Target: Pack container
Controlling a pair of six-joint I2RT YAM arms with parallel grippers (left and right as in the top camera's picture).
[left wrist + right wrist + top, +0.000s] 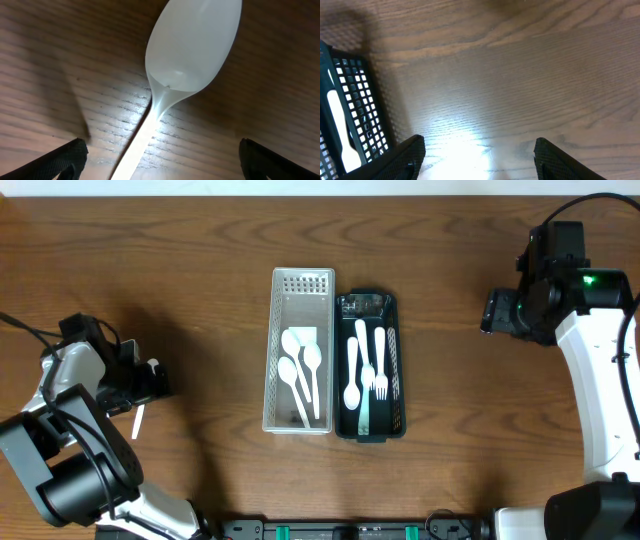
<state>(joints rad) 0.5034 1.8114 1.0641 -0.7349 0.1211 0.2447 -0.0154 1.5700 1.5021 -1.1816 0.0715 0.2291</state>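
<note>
A white plastic spoon [192,45] lies flat on the wooden table; in the overhead view its handle [138,421] and part of its bowl show beside my left arm. My left gripper [160,162] is open, a finger on each side of the spoon's handle, not closed on it; it shows in the overhead view [155,380] at the left edge. A white basket [275,350] in the middle holds several white spoons. A dark green basket [400,350] beside it holds white forks and spoons. My right gripper [480,157] is open and empty over bare wood, right of the dark basket [350,100].
The two baskets stand side by side at the table's centre. Bare wood lies between them and each arm. The right arm [600,330] stands at the right edge, the left arm's base [70,470] at the lower left.
</note>
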